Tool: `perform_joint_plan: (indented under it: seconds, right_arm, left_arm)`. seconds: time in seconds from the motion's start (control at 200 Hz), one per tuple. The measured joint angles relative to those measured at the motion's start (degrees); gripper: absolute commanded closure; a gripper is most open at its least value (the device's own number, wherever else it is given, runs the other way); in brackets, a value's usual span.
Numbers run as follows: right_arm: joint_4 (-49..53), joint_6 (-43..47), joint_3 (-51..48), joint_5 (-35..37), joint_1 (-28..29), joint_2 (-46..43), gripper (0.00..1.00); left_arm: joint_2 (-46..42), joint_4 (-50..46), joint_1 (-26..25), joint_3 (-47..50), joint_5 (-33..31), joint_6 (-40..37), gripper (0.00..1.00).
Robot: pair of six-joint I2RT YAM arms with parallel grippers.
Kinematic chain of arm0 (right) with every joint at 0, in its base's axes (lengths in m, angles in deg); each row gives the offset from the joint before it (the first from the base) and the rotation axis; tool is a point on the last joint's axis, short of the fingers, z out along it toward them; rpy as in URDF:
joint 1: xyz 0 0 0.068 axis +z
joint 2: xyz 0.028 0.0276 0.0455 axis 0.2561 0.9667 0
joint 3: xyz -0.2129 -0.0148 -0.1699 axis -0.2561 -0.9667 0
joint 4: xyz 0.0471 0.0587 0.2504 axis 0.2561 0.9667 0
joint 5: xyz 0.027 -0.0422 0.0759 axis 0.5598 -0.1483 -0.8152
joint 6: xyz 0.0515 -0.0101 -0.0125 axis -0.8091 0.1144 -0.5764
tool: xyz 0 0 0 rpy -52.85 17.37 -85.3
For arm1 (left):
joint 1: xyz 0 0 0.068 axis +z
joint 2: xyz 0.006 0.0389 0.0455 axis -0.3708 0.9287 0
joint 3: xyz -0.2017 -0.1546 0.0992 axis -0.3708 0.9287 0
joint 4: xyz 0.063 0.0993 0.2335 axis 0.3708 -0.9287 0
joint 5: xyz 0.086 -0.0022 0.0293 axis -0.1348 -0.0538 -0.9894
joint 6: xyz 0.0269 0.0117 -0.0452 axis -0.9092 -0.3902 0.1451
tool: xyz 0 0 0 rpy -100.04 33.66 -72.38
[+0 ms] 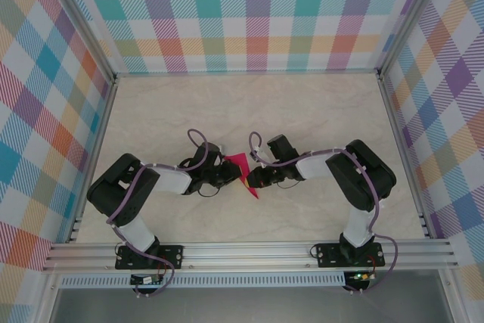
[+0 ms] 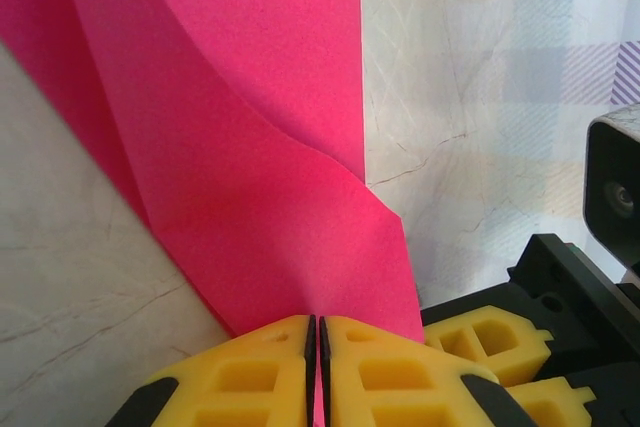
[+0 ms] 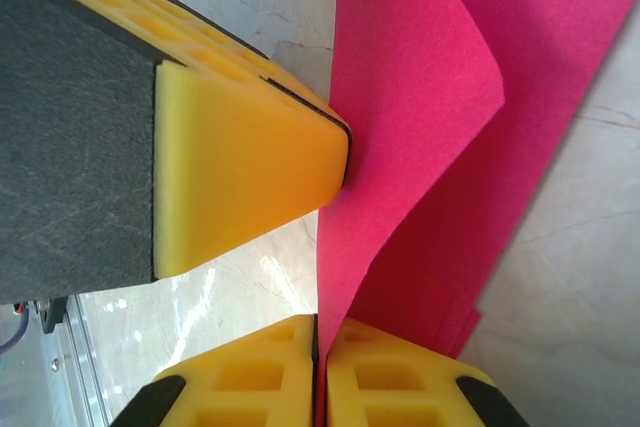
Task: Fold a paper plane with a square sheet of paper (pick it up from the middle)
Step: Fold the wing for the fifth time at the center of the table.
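Both arms fold inward from their bases at the near edge. The left arm (image 1: 125, 187) has its elbow pushed out to the left and its forearm reaching right, and the right arm (image 1: 361, 175) mirrors it, elbow out to the right and forearm reaching left. Their wrists nearly meet above the middle of the table (image 1: 302, 111). The left gripper (image 1: 227, 174) and right gripper (image 1: 252, 179) face each other with the square sheet of paper (image 1: 239, 164) between them; it is magenta, already creased, and one pointed tip hangs toward the near side. In the left wrist view the left gripper (image 2: 317, 322) has its yellow fingers pressed together on the sheet's lower edge — clenched on the paper (image 2: 250, 147), which rises away in two overlapping layers with a curved fold line. The right gripper's yellow fingers (image 2: 490, 337) sit just beside it at the lower right. In the right wrist view the right gripper (image 3: 320, 322) is likewise clamped on the sheet (image 3: 420, 97), its pads meeting on a thin edge, while one finger (image 3: 250, 157) of the left gripper touches the paper from the left. The sheet's free corners stand off the tabletop. Around the pair the marbled surface lies bare — wide room toward the far plaid wall (image 1: 249, 13) and to both sides, less toward the metal rail (image 1: 249, 251) at the near edge.
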Motion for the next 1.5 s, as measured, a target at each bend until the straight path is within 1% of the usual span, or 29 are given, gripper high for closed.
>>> perform_joint_plan:
  seconds: [0.085,0.27,0.405,0.52,0.6,0.855,0.915,1.005,1.22,1.37,1.5]
  right_arm:
    - [0.3,0.0,0.2,-0.1,0.0,0.0,0.85]
    - [2.2,-0.4,1.3,-1.3,0.0,-0.2,0.71]
    - [5.6,-0.9,2.3,-0.5,0.0,-1.0,0.68]
    - [8.8,-1.8,2.8,0.0,-0.2,-2.1,0.68]
    - [10.9,-2.2,3.0,0.2,-0.2,-3.0,0.69]
    - [14.7,-3.5,3.1,-0.9,-0.2,-5.0,0.8]
    - [15.5,-3.5,3.1,-0.8,-0.2,-5.0,0.81]
    - [16.0,-3.5,3.1,-0.7,-0.2,-4.7,0.83]
    - [16.6,-3.5,3.2,-0.2,-0.2,-2.5,0.84]
    - [16.5,-3.5,3.2,0.0,-0.2,-1.6,0.93]
    - [16.4,-3.6,3.1,0.0,-0.2,-1.5,0.94]
  left_arm:
    - [0.2,-0.3,0.0,-0.2,0.0,0.0,0.9]
    - [1.6,-0.9,0.0,-1.3,0.0,-0.2,0.9]
    - [1.7,-2.7,0.0,-2.1,-0.2,-0.5,0.91]
    - [1.8,-3.9,0.0,-2.7,-0.3,-0.7,0.91]
    - [1.8,-4.1,0.0,-2.8,-0.3,-0.7,0.91]
    - [1.9,-4.7,0.0,-3.1,-0.3,-0.7,0.91]
    - [1.9,-4.7,0.0,-3.1,-0.3,-0.7,0.91]
    - [1.9,-4.7,0.0,-3.1,-0.3,-0.7,0.91]
    - [1.9,-4.8,0.0,-3.2,-0.3,-0.7,0.91]
    - [1.9,-5.4,0.0,-3.5,-0.3,-0.8,0.9]
    - [1.6,-6.9,0.0,-4.2,-0.4,-1.1,0.89]
